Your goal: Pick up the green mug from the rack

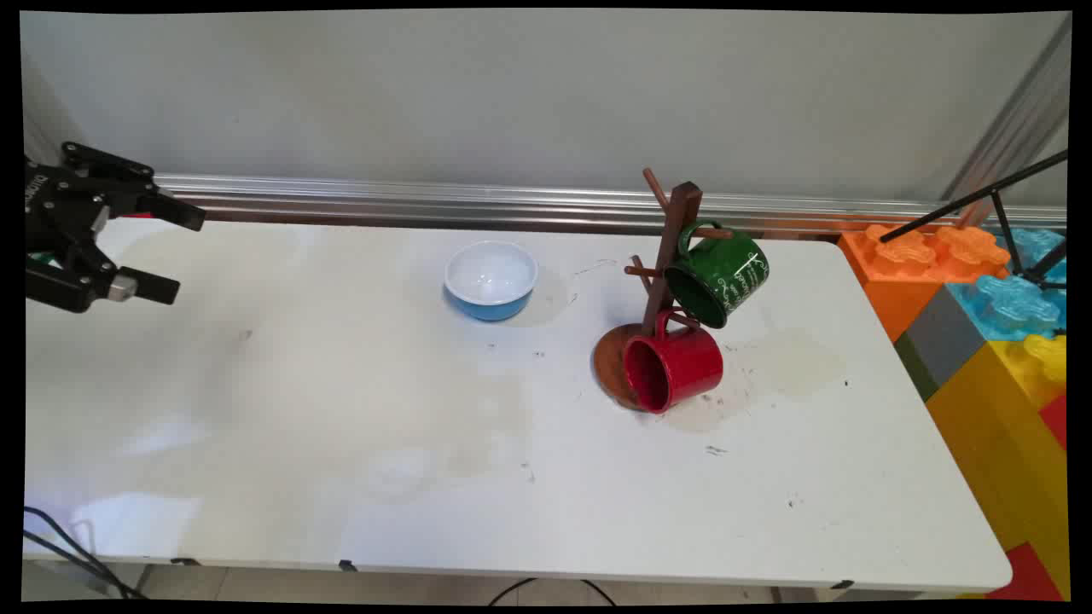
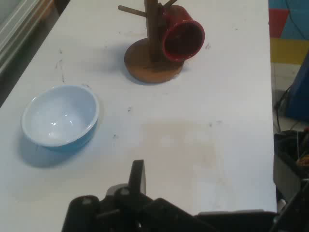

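The gripper hangs over the table's left end, fingers wide apart, holding nothing; the bowl is nearest, well apart; beyond it the rack carries a red mug and a green mug.

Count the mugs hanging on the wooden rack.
2. The green mug hangs from an upper peg of the rack; the red mug hangs lower, by the round base. None seems hidden.

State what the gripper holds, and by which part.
Nothing: the black two-finger gripper is open and empty at the white table's left edge.
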Controlling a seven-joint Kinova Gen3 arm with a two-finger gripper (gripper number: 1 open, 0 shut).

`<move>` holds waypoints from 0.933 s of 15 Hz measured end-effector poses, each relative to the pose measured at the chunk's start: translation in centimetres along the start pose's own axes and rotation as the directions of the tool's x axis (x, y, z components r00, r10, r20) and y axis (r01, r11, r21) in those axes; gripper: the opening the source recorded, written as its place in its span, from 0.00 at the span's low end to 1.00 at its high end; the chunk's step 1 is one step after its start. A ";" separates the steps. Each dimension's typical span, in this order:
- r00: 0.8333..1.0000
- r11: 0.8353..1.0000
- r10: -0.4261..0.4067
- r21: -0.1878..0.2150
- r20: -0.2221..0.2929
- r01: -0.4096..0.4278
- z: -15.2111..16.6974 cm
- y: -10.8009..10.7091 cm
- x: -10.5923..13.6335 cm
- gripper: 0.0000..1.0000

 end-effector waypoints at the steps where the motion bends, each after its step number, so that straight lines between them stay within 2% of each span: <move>1: 1.000 1.000 -0.002 -0.006 0.000 0.002 0.0 -0.3 0.0 1.00; 6: 1.000 0.999 -0.017 -0.033 0.004 0.017 0.5 -1.0 0.2 1.00; 14: 0.999 0.998 -0.051 -0.043 -0.001 0.051 1.9 -1.7 1.4 1.00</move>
